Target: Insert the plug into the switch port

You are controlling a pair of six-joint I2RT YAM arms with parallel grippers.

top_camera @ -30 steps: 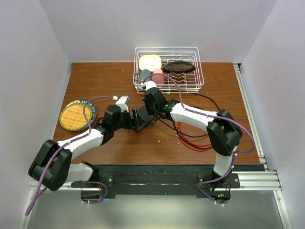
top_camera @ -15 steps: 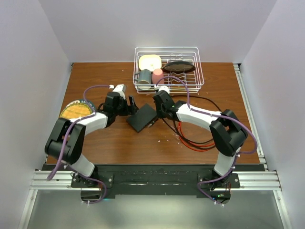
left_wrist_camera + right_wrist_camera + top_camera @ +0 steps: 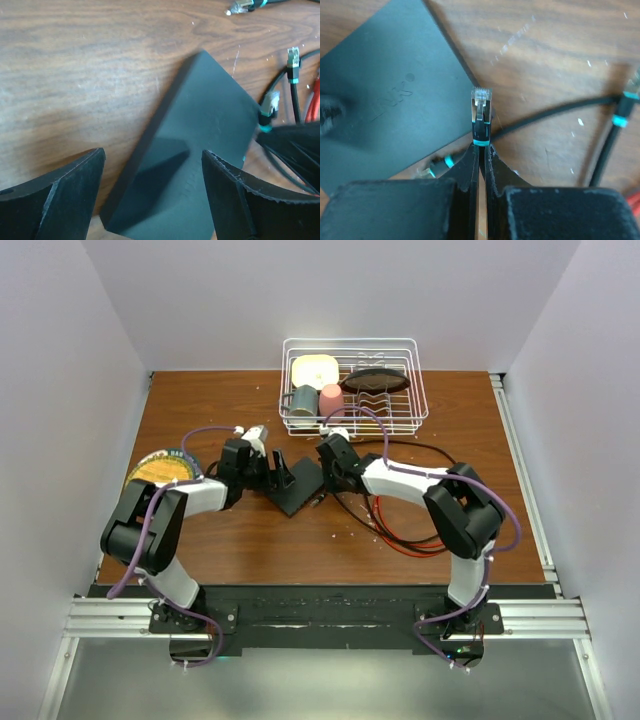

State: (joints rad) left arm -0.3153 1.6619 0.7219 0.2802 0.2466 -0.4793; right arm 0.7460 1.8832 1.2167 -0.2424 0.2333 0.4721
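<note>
Switch: thin flat matte-black rectangular box (image 3: 300, 490), lying slantwise mid-worktop; sockets not visible.
Plug: clear-tipped black cable plug (image 3: 481, 112), just right of the switch's edge, its long axis oblique to that edge.
Right gripper (image 3: 481, 146): nearer arm, pinched closed on the plug.
Left gripper (image 3: 152, 156): spread wide, straddling the switch's left end.

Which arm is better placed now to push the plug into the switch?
Right: the right jaws are shut on the plug, close beside the switch. The left jaws stand open and empty above the switch.
</note>
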